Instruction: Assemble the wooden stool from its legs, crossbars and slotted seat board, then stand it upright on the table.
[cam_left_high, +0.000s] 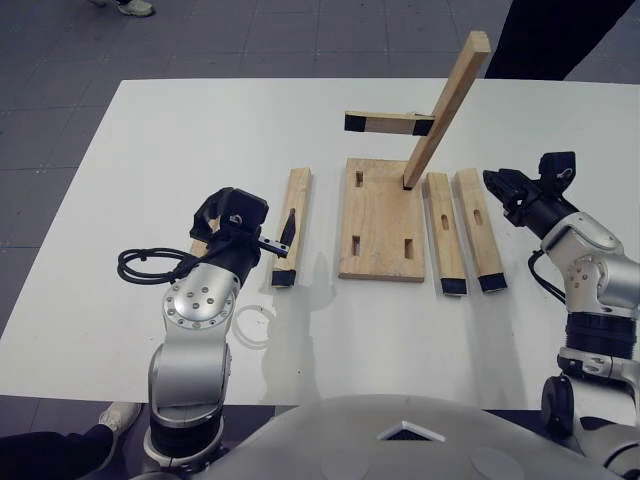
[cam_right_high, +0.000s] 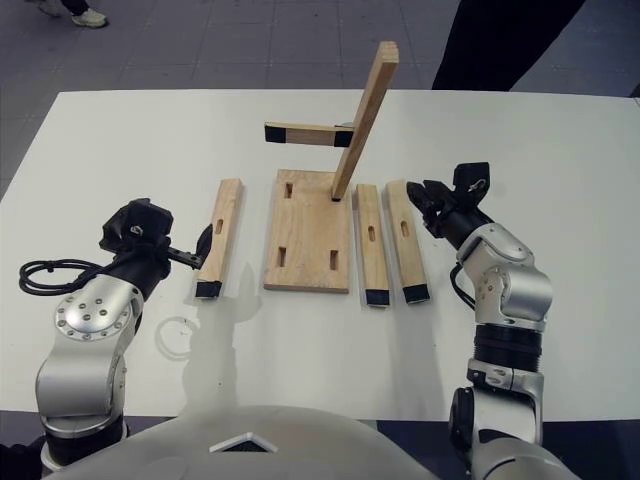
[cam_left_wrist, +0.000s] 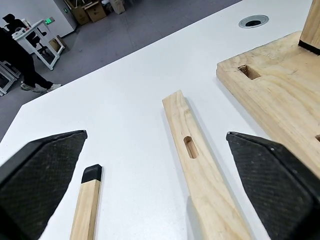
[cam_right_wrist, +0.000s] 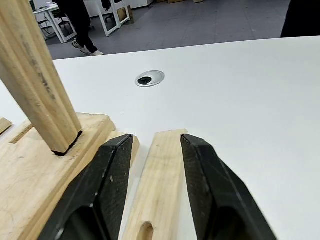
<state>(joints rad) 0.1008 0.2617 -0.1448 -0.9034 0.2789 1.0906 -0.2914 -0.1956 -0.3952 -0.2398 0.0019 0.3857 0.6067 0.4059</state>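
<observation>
The stool (cam_left_high: 411, 172) is part-built: from the head we see its seat board (cam_left_high: 375, 240) flat on the tabletop (cam_left_high: 150, 140), a standing leg (cam_left_high: 448, 100) socketed at the far right corner with a crossbar (cam_left_high: 385, 122); two loose legs (cam_left_high: 443, 235) just right, a lone leg (cam_left_high: 298, 195) left. Left wrist: our left claw (cam_left_wrist: 156, 145) gapes wide over that lone leg — holding nothing. Right wrist: the right claw (cam_right_wrist: 156, 142), narrowly parted, hovers near the outermost leg (cam_right_wrist: 162, 175) (unclamped, we judge). Next: close, lift, align with an empty slot (cam_left_high: 358, 178). White tabletop; grey floor (cam_left_wrist: 150, 20) beyond.

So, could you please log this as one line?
tilted leg in seat board | left gripper open | right gripper open at rightmost leg
</observation>
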